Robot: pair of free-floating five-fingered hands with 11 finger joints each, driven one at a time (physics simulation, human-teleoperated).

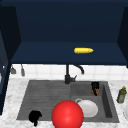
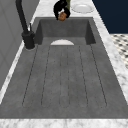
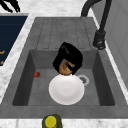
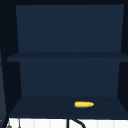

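Front view: right hand (image 1: 95, 88), fingers curled round brown item (image 1: 94, 92), above white plate (image 1: 87, 108), beside faucet (image 1: 67, 75).

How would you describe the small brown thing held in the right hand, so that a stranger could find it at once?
Start at the grey sink and look into its deep basin on the right. Above the white plate hangs the right hand, curled round a small brown object. It is the one brown thing among grey, white and black.
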